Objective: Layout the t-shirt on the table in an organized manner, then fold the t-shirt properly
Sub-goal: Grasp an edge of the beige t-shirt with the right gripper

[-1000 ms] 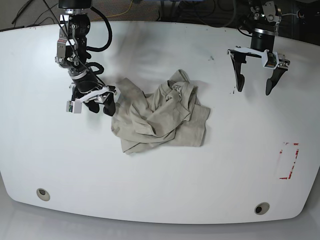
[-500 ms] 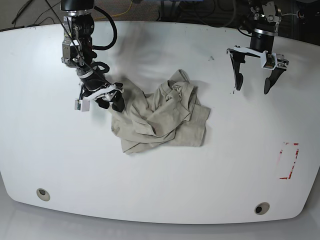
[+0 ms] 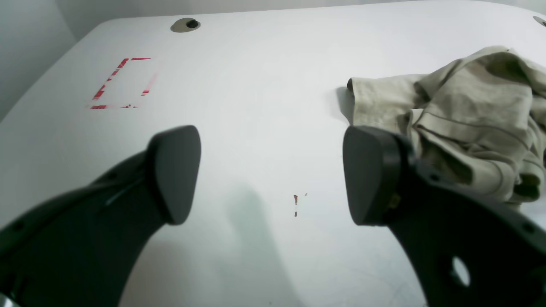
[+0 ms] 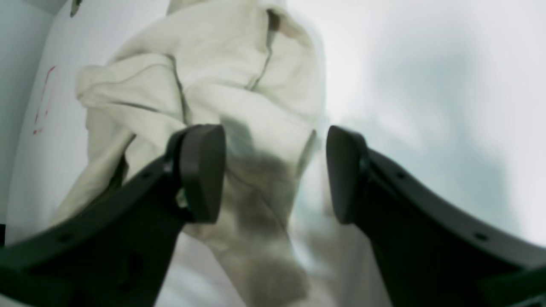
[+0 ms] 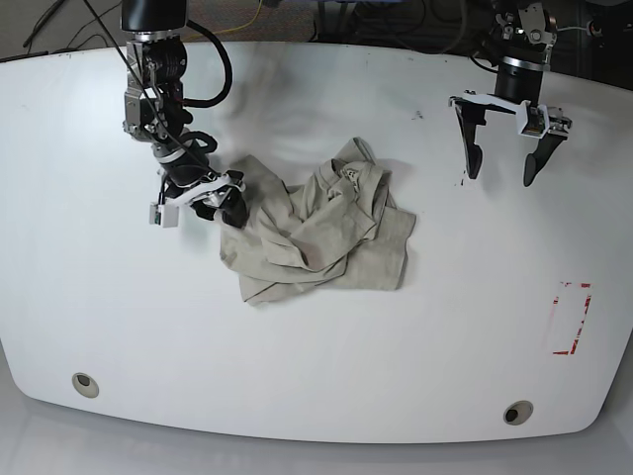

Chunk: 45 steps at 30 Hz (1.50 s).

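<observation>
Crumpled t-shirt (image 5: pixel 316 228) mid table (image 5: pixel 316 366); red tape rectangle (image 5: pixel 571 318) well apart

table (image 5: pixel 316 336): glossy white, rounded corners; two grommet holes (image 5: pixel 85 384) near front edge
t-shirt (image 5: pixel 316 223): crumpled at centre
red tape outline (image 5: pixel 571 318): right edge

Crumpled t-shirt (image 5: pixel 316 226) (mid-table (image 5: pixel 119 327))
</observation>
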{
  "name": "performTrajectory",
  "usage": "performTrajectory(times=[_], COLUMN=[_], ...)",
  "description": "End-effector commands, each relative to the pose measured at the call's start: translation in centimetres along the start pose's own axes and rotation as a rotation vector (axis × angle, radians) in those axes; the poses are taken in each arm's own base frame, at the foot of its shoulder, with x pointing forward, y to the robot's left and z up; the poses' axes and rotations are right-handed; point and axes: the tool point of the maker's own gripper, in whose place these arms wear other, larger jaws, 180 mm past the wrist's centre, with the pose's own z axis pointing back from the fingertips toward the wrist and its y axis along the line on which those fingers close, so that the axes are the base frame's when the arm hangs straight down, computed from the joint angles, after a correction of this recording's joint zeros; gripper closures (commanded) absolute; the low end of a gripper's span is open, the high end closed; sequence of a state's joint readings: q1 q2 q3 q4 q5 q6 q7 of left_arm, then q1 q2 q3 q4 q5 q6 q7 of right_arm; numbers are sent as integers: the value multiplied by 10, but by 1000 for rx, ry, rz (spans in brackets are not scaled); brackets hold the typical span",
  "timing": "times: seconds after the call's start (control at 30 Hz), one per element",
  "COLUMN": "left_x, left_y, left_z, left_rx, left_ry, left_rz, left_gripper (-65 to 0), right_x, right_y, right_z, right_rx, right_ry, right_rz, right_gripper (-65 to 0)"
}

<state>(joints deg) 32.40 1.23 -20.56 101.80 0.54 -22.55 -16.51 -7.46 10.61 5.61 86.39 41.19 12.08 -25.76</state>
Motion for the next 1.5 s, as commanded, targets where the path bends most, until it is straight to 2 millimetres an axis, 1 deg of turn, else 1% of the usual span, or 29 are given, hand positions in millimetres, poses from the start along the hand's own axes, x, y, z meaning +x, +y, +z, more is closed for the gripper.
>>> performTrajectory(times=[0.0, 0.03, 0.07, 0.1, 0.2, 0.23, 0.27, 0.33, 0.5, 0.6, 0.73, 0.8, 0.9, 1.03, 1.23, 1.37, 1.43, 1.47], left_x=[12, 12, 12, 12, 12, 12, 12, 12, 15, 14, 14, 14, 15, 11, 10, 10, 10, 11], left_y=[2, 2, 2, 2, 2, 2, 2, 2, 3, 3, 3, 3, 3, 3, 5, 6, 4, 0], left_z=[0, 0, 0, 0, 0, 0, 0, 0, -3, -3, -3, -4, -5, -5, -9, -11, -12, -13], left_rx=[1, 1, 1, 1, 1, 1, 1, 1, 2, 2, 2, 2, 2, 3, 8, 9, 2, -21], left_ry=[-47, -47, -47, -47, -47, -47, -47, -47, -59, -56, -55, -56, -59, -51, -54, -57, -57, -59], left_rz=[-5, -5, -5, -5, -5, -5, -5, -5, -6, -7, -6, -5, -7, -3, 2, 3, 3, -2], left_gripper=[-479, -479, -479, -479, -479, -479, -479, -479, -479, -479, -479, -479, -479, -479, -479, -479, -481, -481], right_x=[20, 21, 21, 21, 27, 27, 28, 28, 22, 19, 16, 19, 14, 20, 33, 43, 49, 52], right_y=[13, 16, 16, 17, 20, 20, 20, 20, 21, 21, 22, 26, 28, 39, 59, 67, 71, 73], right_z=[-1, -2, -2, -2, -3, -4, -4, -4, -5, -5, -3, -1, 6, 18, 36, 44, 47, 49], right_rx=[56, 71, 73, 79, 89, 89, 90, 90, 90, 92, 92, 101, 102, 120, 156, 170, 178, 184], right_ry=[-54, -57, -55, -55, -67, -67, -68, -68, -33, -10, 0, -10, -5, -31, -78, -101, -114, -121], right_rz=[28, 36, 37, 40, 47, 47, 47, 47, 50, 53, 55, 66, 70, 100, 150, 189, 212, 221], right_gripper=[-330, -290, -275, -231, -134, -115, -77, -40, -29, 0, 0, 0, 0, 0, 0, 0, 0, 0])
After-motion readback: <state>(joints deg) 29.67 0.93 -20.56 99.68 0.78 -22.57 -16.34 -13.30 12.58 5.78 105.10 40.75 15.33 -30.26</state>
